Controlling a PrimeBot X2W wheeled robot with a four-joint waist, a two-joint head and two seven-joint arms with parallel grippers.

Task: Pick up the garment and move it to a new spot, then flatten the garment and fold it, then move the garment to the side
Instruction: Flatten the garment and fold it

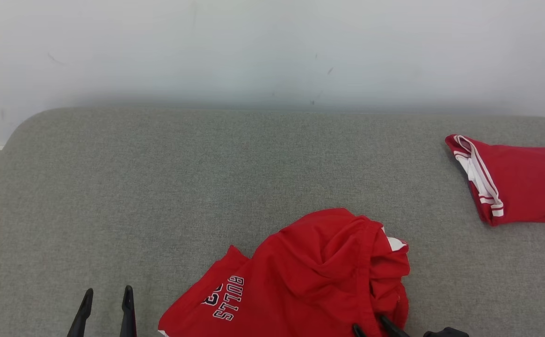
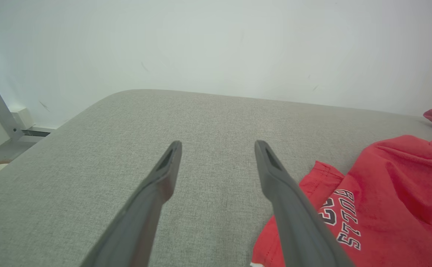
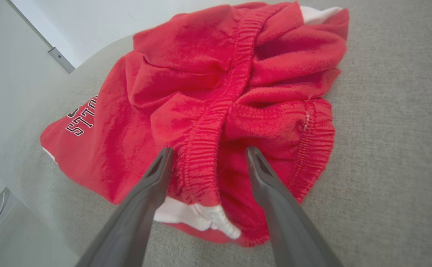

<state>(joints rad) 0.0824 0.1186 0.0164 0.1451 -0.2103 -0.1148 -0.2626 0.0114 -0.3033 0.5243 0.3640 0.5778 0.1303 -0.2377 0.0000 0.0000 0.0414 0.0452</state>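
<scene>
Where the near edge meets the arms: both grippers sit low over the grey fabric-covered table [image 1: 160, 187], the left gripper [image 1: 107, 292] toward the near-left, the right gripper [image 1: 368, 323] near the middle of that edge.
Left gripper: its two dark fingers are spread wide with nothing between them, over bare grey fabric [image 2: 218, 145].
Right gripper: its jaws also stand apart, one either side of a ridge of cloth, not closed on it [image 3: 209, 149]; I cannot tell whether the fingers touch the cloth.
Crumpled red sports garment with white trim and black-and-white lettering [image 1: 309, 271]: heaped at the near edge, right of centre, not flattened.
Long axis: runs from the lettered part at the near-left up to the bunched end at the far-right.
Ruched elastic waistband [image 3: 216, 122]: the ridge lying between the right fingers, pointing away from them.
Deciding relation: the heap lies straight ahead of the right gripper and off to the right of the left one, apart from it; the right arm looks nearer.
Likely next need: closing on the waistband should lift the bunched end first.
Folded red garment with white stripes [image 1: 525, 182]: at the right edge, well apart.
White wall [image 1: 272, 47]: behind the far edge.
</scene>
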